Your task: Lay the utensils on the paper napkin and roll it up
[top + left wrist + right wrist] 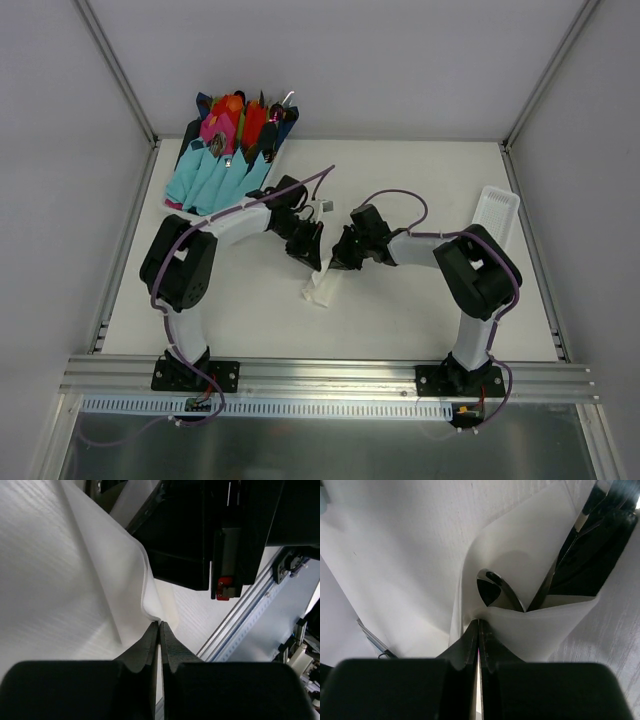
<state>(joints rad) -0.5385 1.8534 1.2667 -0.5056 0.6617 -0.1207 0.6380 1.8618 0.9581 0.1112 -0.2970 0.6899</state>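
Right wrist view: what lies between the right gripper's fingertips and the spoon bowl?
Only a fold of the paper napkin, pinched by the right gripper; seen in the right wrist view.

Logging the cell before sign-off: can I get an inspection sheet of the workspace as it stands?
Surface: white table, no spills seen.
Job's things: paper napkin folded around the utensils at mid-table.
Clutter: coloured napkin bundles far left; white ribbed tray far right.
Grippers: left gripper and right gripper fingers both shut on the napkin.
Cables: purple cables loop along both arms.
Surroundings: grey walls; aluminium rail in front.
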